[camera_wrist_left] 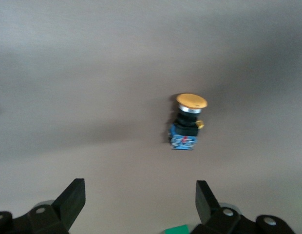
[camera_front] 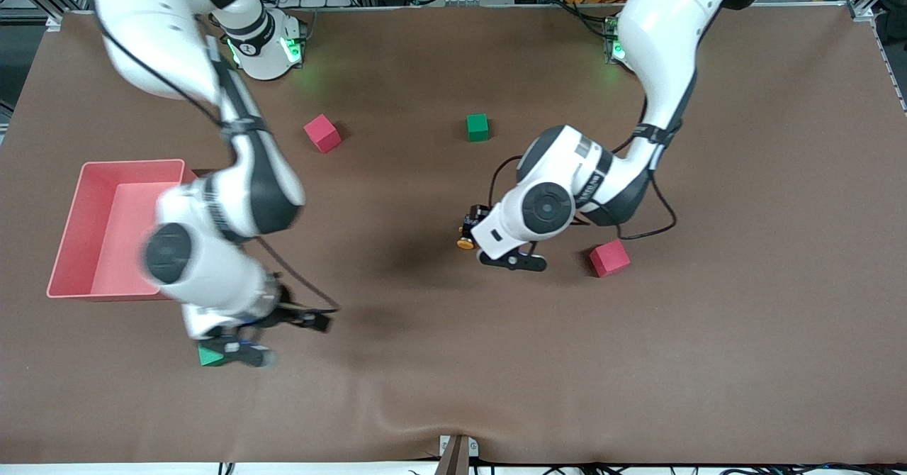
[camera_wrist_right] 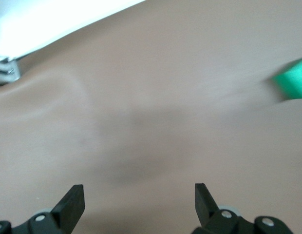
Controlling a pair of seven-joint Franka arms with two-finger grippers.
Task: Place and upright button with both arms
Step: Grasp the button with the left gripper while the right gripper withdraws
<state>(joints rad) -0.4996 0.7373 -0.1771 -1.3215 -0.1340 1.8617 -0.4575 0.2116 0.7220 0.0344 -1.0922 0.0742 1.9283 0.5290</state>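
The button [camera_wrist_left: 187, 122] lies on its side on the brown table, orange cap [camera_front: 465, 242] toward the front camera, black and blue body partly under the left arm's wrist. My left gripper [camera_wrist_left: 140, 195] hangs open well above the table beside the button, with nothing between its fingers; in the front view the white wrist covers most of the left gripper [camera_front: 496, 241]. My right gripper [camera_front: 280, 337] is open and blurred over the table near the front edge, at the right arm's end. The right gripper [camera_wrist_right: 140, 195] holds nothing.
A pink tray [camera_front: 71, 248] sits at the right arm's end. A green cube [camera_front: 210, 354] [camera_wrist_right: 292, 80] lies beside the right gripper. A red cube [camera_front: 609, 257] lies near the left hand. Another red cube [camera_front: 322, 133] and a green cube [camera_front: 477, 127] lie nearer the bases.
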